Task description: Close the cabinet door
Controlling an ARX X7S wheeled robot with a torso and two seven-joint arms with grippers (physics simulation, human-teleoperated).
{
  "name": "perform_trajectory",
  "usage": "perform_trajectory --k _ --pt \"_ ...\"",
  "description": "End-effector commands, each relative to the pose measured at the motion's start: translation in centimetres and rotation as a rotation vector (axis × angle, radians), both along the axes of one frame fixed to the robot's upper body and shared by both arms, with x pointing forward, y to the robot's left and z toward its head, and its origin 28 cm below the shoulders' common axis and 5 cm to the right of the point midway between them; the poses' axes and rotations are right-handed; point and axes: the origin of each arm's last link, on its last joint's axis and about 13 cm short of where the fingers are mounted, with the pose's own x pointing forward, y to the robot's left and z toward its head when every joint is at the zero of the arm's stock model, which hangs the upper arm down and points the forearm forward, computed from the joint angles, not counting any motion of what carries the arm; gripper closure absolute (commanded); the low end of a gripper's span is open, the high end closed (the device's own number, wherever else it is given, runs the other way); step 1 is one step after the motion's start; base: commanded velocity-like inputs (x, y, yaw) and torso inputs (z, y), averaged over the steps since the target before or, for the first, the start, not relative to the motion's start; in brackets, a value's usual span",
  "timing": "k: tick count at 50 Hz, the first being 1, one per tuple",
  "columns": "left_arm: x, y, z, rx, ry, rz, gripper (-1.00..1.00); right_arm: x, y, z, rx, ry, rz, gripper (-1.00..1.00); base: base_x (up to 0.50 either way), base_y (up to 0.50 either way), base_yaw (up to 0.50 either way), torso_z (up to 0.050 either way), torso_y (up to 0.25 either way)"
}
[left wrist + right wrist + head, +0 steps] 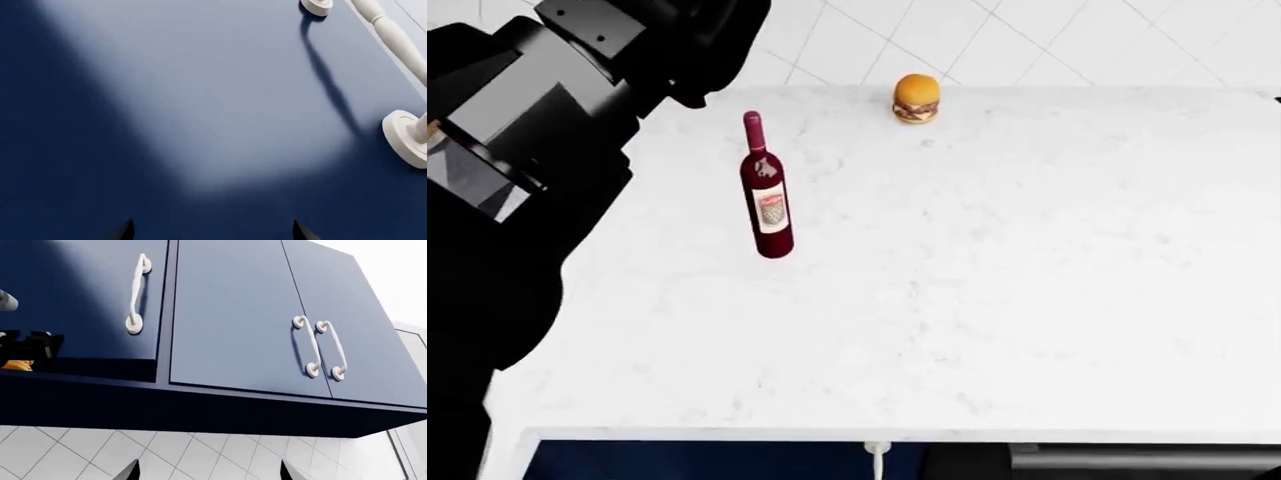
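Observation:
The cabinet door (220, 100) is a glossy navy panel that fills the left wrist view at close range. Its white bar handle (393, 35) runs along one side. My left gripper (212, 234) is open, with only its two dark fingertips (127, 232) showing in front of the panel and nothing between them. In the right wrist view the same door (80, 300), with its handle (137, 295), stands slightly out from its neighbours. A black part of my left arm (27, 347) is at its lower edge. My right gripper (208, 474) is open below the cabinets, in front of the tiled wall.
Two more navy upper doors (233, 315) (353, 335) lie flush, their handles side by side. On the white marble counter (988, 300) stand a wine bottle (769, 195) and a burger (917, 98). Below its front edge are a navy front (694, 460) and a black panel (1121, 462).

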Motion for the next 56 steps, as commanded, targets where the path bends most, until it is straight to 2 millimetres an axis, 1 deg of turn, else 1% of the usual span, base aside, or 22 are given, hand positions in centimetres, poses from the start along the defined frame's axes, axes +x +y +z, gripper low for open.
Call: perform_trajectory --k 1,4,5,12,21,27,43,45,47,56 --pt "2.2 -0.1 -4.2 0.059 0.224 0.063 -1.00 0.0 0.1 -0.1 -0.001 0.002 0.005 -1.00 0.00 0.00 0.00 0.000 0.000" --pt "2.1 -0.1 -3.8 0.069 0.216 0.079 -1.00 0.0 0.1 -0.1 -0.004 0.001 0.005 -1.00 0.00 0.00 0.00 0.000 0.000" --pt "2.1 -0.1 -3.9 0.099 0.191 0.090 -1.00 -0.1 0.1 -0.1 -0.004 0.000 0.005 -1.00 0.01 0.00 0.00 0.000 -0.017" --pt "2.0 -0.2 -3.5 0.087 0.196 0.101 -1.00 -0.1 0.1 -0.2 -0.003 0.003 0.005 -1.00 0.00 0.00 0.00 0.028 -0.189" --pt "2.1 0.1 -3.4 0.086 0.199 0.126 -1.00 -0.1 0.1 -0.3 -0.007 0.004 0.008 -1.00 0.00 0.00 0.00 0.040 -0.144" --pt "2.0 0.2 -3.1 0.122 0.169 0.160 -1.00 -0.1 0.2 -0.3 -0.007 0.006 0.010 -1.00 0.00 0.00 0.00 0.034 -0.063" --pt "1.9 0.4 -2.5 0.114 0.163 0.169 -1.00 -0.1 0.2 -0.4 -0.009 0.007 0.014 -1.00 0.00 0.00 0.00 0.042 -0.130" --pt "1.9 0.4 -2.6 0.096 0.176 0.158 -1.00 -0.1 0.2 -0.5 -0.011 0.008 0.014 -1.00 0.00 0.00 0.00 0.000 0.000" --pt "2.0 0.4 -2.7 0.118 0.174 0.169 -1.00 -0.1 0.3 -0.5 -0.012 0.008 0.016 -1.00 0.01 0.00 0.00 0.000 0.000" --pt "1.6 0.6 -1.4 0.105 0.156 0.182 -1.00 -0.5 0.7 -0.2 -0.023 -0.005 0.032 -1.00 0.01 0.00 0.00 0.000 -0.010"
